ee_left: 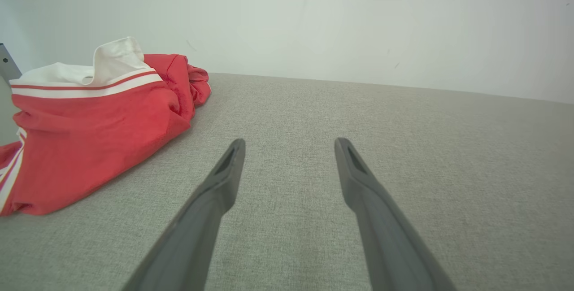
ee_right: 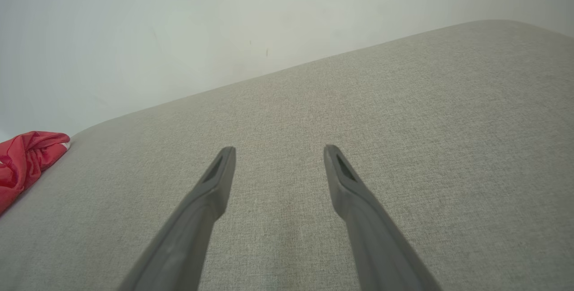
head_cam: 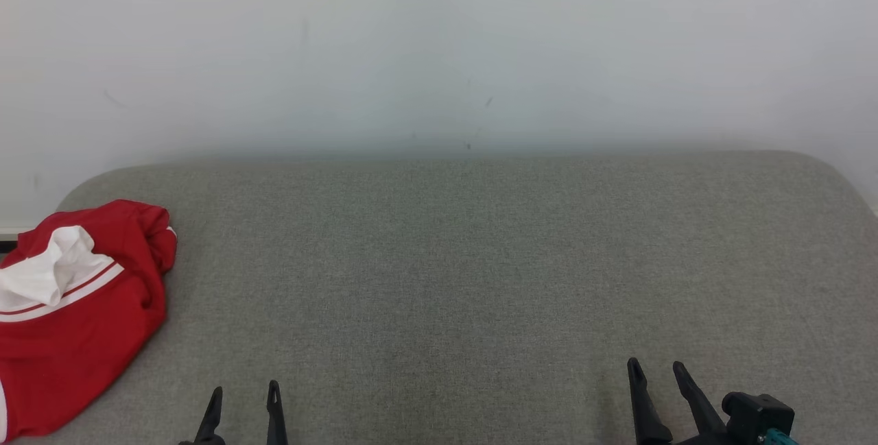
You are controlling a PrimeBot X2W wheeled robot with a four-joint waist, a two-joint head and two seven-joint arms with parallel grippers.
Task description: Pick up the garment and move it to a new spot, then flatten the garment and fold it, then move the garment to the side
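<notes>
Left gripper (head_cam: pixel 245 387) and right gripper (head_cam: pixel 656 363) gape empty; garment (head_cam: pixel 75 321) runs near-to-far, its white fold (ee_left: pixel 114 55) plain in the left wrist view.

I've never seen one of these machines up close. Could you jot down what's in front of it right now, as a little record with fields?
Garment: crumpled red cloth garment with white stripes, lying at the surface's left edge
Surface: grey woven fabric pad
Backdrop: plain pale wall
Left arm: left claw open, holding nothing, just right of the garment and not touching it
Right arm: right claw open, holding nothing, far from the garment
Progress: garment not yet picked up
</notes>
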